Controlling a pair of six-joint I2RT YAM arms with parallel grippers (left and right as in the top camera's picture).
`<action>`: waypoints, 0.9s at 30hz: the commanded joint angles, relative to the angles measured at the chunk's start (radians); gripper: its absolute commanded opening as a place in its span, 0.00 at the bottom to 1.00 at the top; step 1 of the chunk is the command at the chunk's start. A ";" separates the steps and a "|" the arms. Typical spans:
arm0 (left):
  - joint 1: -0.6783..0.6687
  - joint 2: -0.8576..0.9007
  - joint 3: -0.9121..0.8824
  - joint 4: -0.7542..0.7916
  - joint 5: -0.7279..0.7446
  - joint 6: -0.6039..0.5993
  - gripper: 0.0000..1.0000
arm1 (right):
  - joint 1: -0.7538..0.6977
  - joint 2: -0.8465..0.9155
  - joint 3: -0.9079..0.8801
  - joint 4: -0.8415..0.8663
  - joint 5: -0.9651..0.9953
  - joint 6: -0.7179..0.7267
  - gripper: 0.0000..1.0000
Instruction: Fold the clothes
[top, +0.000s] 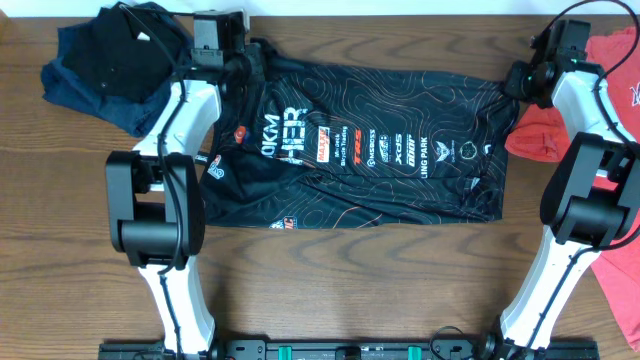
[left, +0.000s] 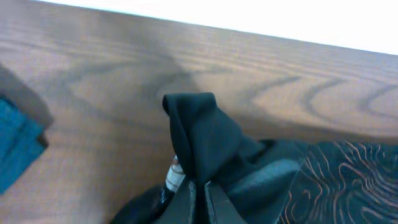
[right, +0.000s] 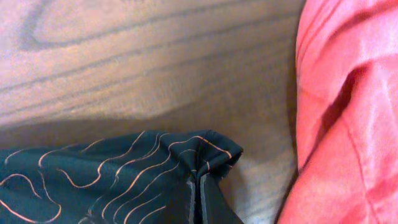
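Observation:
The clothes, a shiny black jersey (top: 370, 150) with thin orange contour lines and sponsor logos, lie spread across the middle of the table. My left gripper (top: 246, 62) sits at the jersey's far left corner, shut on a bunched black fold (left: 202, 134). My right gripper (top: 512, 80) is at the far right corner, shut on a pinch of the lined hem (right: 193, 155). Both pinched corners are lifted into small peaks.
A heap of black and navy garments (top: 100, 65) lies at the far left, its blue edge (left: 15, 146) showing beside the left gripper. A coral-red T-shirt (top: 545, 135) lies close to the right gripper (right: 348, 124). More red cloth (top: 620, 270) is at the right edge.

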 joint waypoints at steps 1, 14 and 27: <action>-0.001 -0.013 0.001 -0.048 -0.037 0.011 0.06 | 0.005 -0.040 0.023 -0.030 0.007 0.038 0.01; 0.009 -0.013 0.001 -0.229 -0.102 0.010 0.06 | 0.002 -0.165 0.023 -0.191 0.017 0.153 0.01; 0.038 -0.013 0.001 -0.420 -0.101 0.010 0.06 | -0.003 -0.259 0.023 -0.377 0.017 0.247 0.01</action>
